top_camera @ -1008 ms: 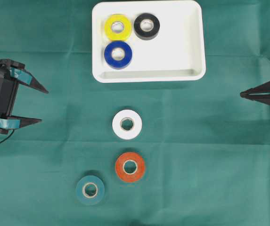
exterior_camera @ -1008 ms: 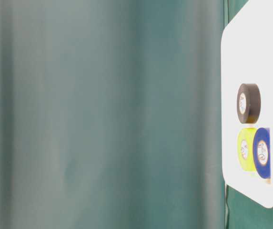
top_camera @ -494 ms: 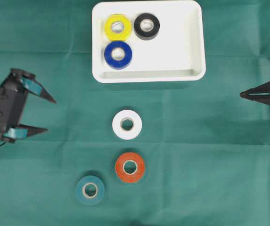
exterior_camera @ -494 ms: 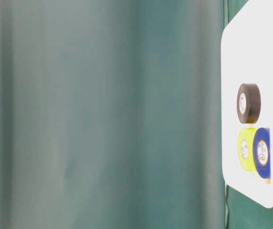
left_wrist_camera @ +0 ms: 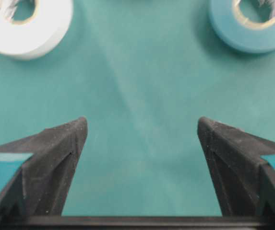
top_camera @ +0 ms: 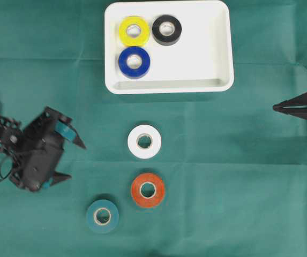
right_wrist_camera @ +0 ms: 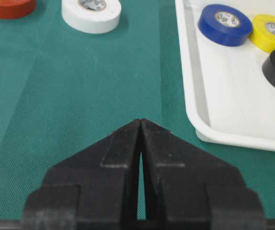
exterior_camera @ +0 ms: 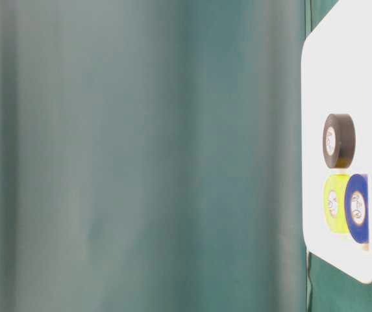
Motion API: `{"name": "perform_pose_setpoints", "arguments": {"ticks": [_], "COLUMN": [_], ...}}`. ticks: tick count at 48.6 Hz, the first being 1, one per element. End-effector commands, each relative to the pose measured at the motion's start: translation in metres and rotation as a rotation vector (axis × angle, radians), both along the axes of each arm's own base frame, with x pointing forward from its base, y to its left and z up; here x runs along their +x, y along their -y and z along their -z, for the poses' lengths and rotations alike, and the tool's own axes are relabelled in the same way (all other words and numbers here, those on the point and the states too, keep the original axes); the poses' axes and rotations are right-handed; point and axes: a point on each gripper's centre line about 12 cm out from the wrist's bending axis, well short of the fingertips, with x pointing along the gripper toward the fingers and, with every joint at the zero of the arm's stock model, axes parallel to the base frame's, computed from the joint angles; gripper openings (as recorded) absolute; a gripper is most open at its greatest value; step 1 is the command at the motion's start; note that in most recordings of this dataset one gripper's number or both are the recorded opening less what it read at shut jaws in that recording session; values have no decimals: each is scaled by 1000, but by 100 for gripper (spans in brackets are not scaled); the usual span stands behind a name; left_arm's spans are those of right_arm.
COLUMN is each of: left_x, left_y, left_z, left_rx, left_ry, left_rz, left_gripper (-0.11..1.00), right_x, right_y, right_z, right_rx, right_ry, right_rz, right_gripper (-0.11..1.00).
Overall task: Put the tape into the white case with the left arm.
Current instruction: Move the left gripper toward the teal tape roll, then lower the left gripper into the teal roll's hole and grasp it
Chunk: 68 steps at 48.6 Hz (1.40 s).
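Note:
Three tape rolls lie loose on the green cloth: a white one (top_camera: 144, 142), an orange one (top_camera: 148, 190) and a teal one (top_camera: 102, 216). The white case (top_camera: 217, 53) at the top holds yellow (top_camera: 134, 31), black (top_camera: 167, 29) and blue (top_camera: 134, 62) rolls. My left gripper (top_camera: 76, 160), with teal bands, hangs open and empty to the left of the loose rolls. In its wrist view the white roll (left_wrist_camera: 27, 24) and the teal roll (left_wrist_camera: 252, 24) lie ahead, beyond the fingertips. My right gripper (top_camera: 275, 107) is shut at the right edge and holds nothing.
Green cloth covers the table. In the right wrist view the case rim (right_wrist_camera: 190, 86) runs just right of the shut tips, with the white roll (right_wrist_camera: 91, 14) far ahead. The table-level view shows only the case (exterior_camera: 341, 78) and a green backdrop.
My left gripper has swung down and to the right, towards the loose rolls, turning as it went and staying open. The right arm and all rolls have not moved.

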Motion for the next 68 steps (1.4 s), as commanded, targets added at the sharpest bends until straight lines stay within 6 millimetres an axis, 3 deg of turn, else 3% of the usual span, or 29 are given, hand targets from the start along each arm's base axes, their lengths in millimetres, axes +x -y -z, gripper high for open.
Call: {"name": "perform_pose_setpoints", "arguments": {"ticks": [1,31,46,68], "left_x": [13,59,69,81], "left_y": [13,65,71,69], "left_z": [-8,13,20,51], "left_rx": [-12,-40,-32,-3], "left_ry": [23,-50,-62,-122], "left_rz": [22,50,53,36], "left_gripper": [95,95,95,95], "right_x": [2,2,2,2], "right_y": [0,0,0,0], "right_z": [-5,-5,-4,-4], "right_rx": [-2,-3,-3,-2], "right_ry": [15,15,15,15], "right_rz": [1,0,0,0], "right_gripper": [-9,-9,-9,-9]}}
